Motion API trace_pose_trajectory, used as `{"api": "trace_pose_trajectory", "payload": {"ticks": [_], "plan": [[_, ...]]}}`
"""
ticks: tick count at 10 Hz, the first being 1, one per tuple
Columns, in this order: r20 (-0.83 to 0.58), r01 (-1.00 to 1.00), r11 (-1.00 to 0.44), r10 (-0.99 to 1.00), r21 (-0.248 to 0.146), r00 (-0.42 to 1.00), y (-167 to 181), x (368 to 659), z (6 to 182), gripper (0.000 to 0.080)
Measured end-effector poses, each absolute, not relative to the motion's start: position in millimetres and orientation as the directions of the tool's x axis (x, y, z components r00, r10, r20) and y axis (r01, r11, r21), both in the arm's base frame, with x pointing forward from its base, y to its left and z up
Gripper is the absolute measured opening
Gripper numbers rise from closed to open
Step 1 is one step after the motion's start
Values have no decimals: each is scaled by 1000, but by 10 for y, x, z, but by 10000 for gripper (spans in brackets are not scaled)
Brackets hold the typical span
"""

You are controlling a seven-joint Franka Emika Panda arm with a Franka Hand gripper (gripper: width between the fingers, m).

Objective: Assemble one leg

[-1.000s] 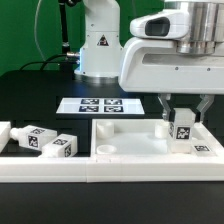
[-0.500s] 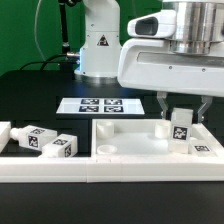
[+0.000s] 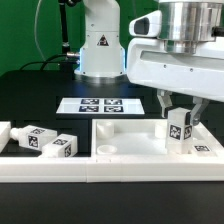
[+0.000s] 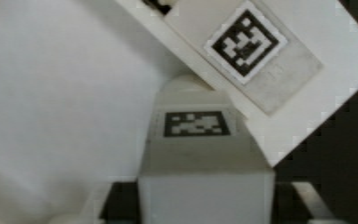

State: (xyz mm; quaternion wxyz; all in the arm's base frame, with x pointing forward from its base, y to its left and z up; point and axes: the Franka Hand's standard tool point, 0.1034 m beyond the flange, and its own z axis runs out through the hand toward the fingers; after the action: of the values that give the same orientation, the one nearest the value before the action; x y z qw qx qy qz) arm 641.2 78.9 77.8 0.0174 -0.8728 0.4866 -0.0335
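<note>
My gripper [image 3: 179, 112] is shut on a white square-section leg [image 3: 179, 131] with a tag on its side. It holds the leg upright, its lower end down in the near right corner of the wide white tray-like tabletop [image 3: 130, 140]. In the wrist view the leg [image 4: 208, 150] fills the middle between my dark fingers [image 4: 126, 195], with the tabletop's surface [image 4: 60, 90] and a tagged flat part [image 4: 247, 45] beyond it. Two more legs [image 3: 36, 140] [image 3: 60, 147] lie on their sides at the exterior view's left.
The marker board [image 3: 102, 105] lies flat on the black table behind the tabletop. A white rail [image 3: 45, 168] runs along the front below the loose legs. The robot's base [image 3: 100, 40] stands at the back.
The gripper has turned at the wrist, turning the held leg in the tabletop's corner. The loose legs have not moved.
</note>
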Motion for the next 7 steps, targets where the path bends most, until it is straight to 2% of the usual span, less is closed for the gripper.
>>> {"api": "trace_pose_trajectory", "payload": {"ticks": [2, 3, 4, 5, 6, 7], "plan": [[20, -942, -330, -944, -65, 330, 787, 6406, 779, 287], [10, -980, -188, -982, -64, 188, 797, 6401, 782, 287], [1, -991, -116, -993, -61, 116, 795, 6395, 781, 287], [0, -993, -103, -995, -62, 103, 793, 6397, 780, 287], [1, -992, -112, -994, -62, 112, 794, 6397, 777, 362], [5, -980, -194, -981, -55, 194, 785, 6388, 773, 500]]}}
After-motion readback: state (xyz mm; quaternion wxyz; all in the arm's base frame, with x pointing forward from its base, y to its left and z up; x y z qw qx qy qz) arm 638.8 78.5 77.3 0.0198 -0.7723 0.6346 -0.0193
